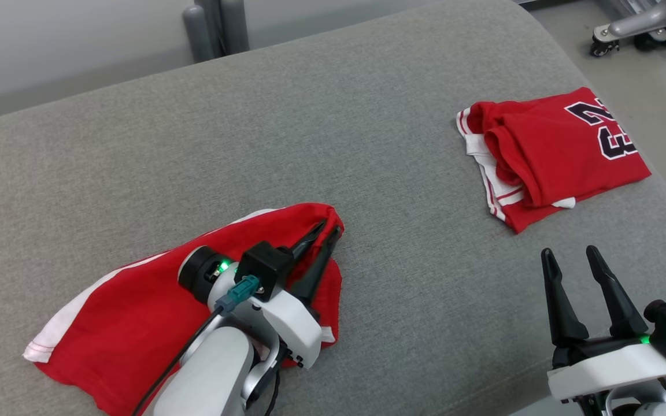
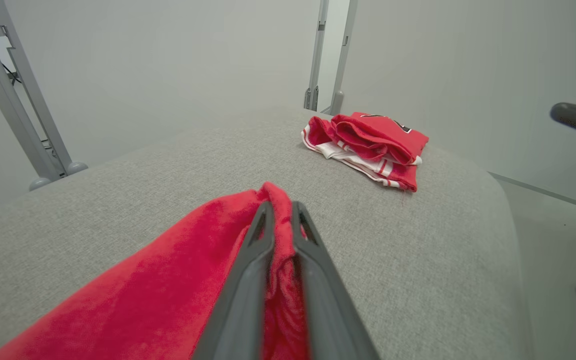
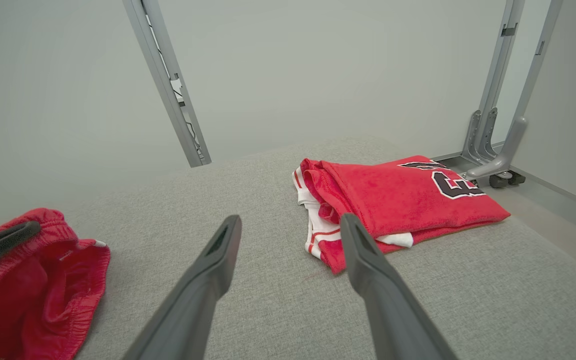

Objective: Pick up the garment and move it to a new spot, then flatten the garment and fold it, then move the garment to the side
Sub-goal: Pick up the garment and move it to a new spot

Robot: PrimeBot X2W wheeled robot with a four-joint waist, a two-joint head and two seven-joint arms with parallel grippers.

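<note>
The left gripper has its fingers pinched on a fold of the red garment, crumpled at the near left of the grey cushion. A slow, straight lift should stop the cloth slipping. The right gripper hangs open, near right, short of the folded jersey.

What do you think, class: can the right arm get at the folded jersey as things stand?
Probably yes. The right gripper has its jaws open and empty, pointing toward the folded jersey, with only grey cushion between them. The left gripper, shut on the other red garment, is off aside.
</note>
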